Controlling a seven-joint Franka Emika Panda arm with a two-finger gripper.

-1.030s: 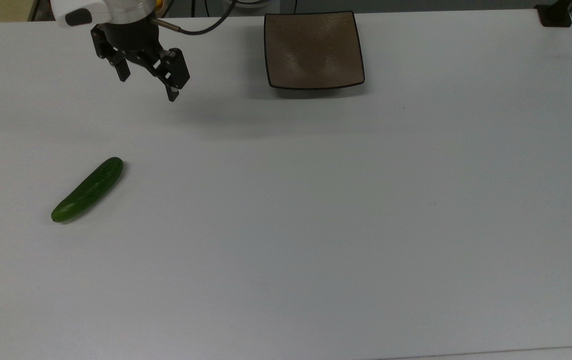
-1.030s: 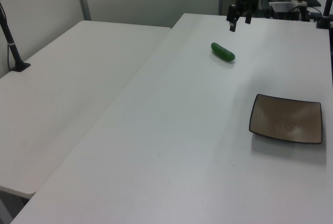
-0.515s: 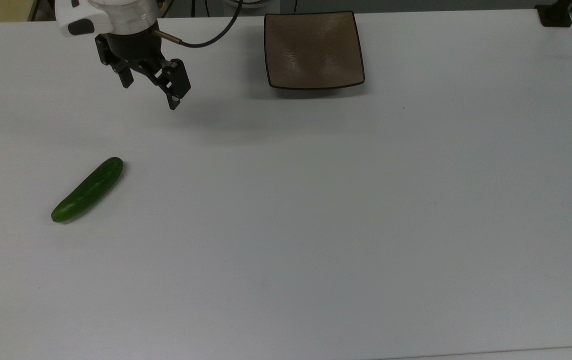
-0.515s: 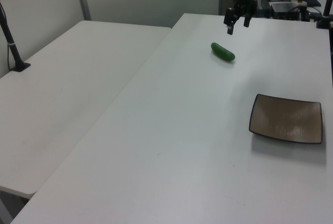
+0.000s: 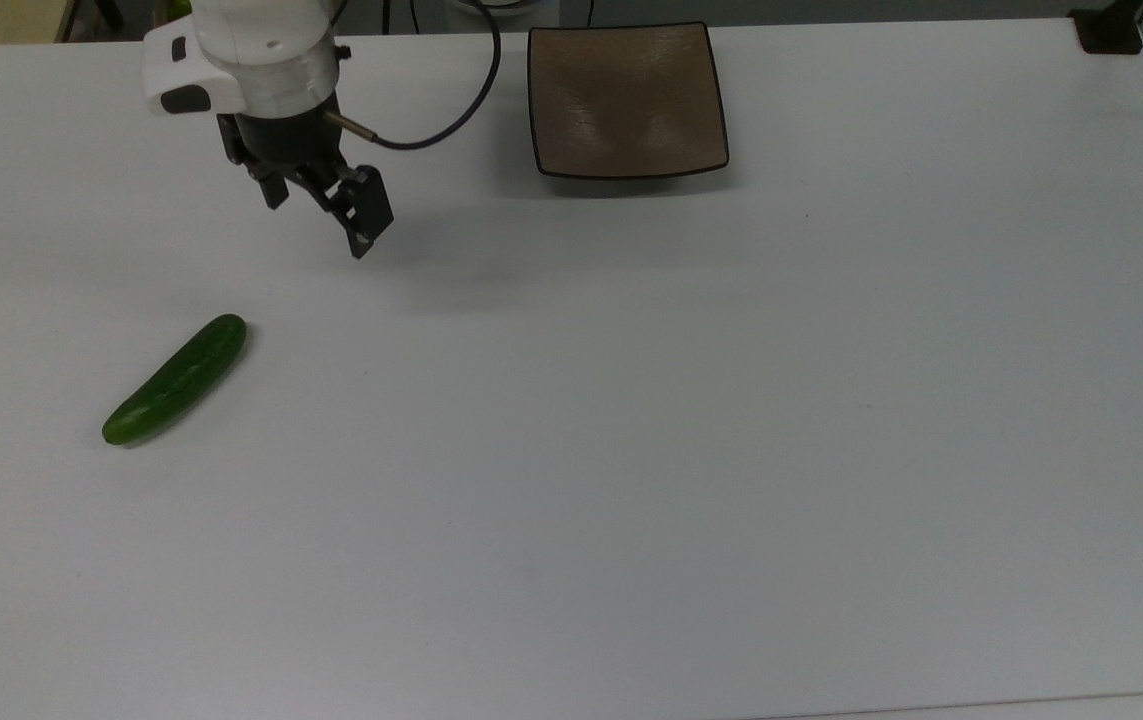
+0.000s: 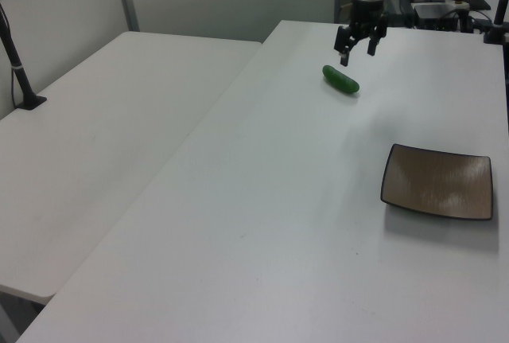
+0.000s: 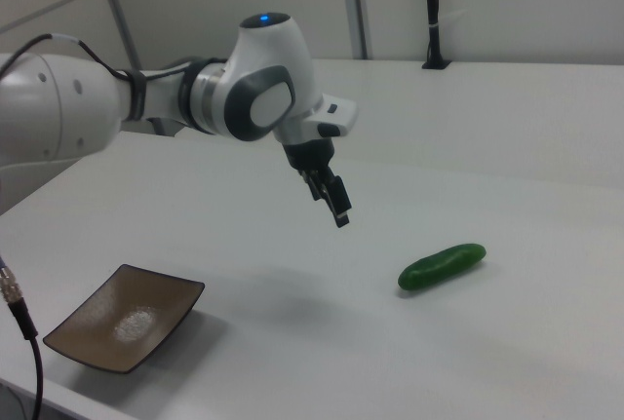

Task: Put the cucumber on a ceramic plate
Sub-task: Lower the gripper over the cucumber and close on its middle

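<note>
The dark green cucumber (image 5: 174, 380) lies on the white table at the top view's left, its lighter end pointing toward the lower left. It also shows in the left view (image 6: 340, 79) and the right view (image 7: 442, 266). The square brown ceramic plate (image 5: 626, 100) with its black rim sits bare at the table's far edge, seen again in the left view (image 6: 437, 181) and the right view (image 7: 122, 318). My gripper (image 5: 319, 222) hangs open above the table between the two, holding nothing. It stands clear of the cucumber in the left view (image 6: 356, 55) and the right view (image 7: 330, 204).
A black cable (image 5: 451, 105) loops from the wrist toward the plate's side. A black post base (image 5: 1109, 30) stands at the table's far right corner in the top view. A second white table (image 6: 95, 144) adjoins on the left view's left.
The gripper has travelled down and slightly right in the top view, coming closer to the cucumber. Cucumber and plate have not moved.
</note>
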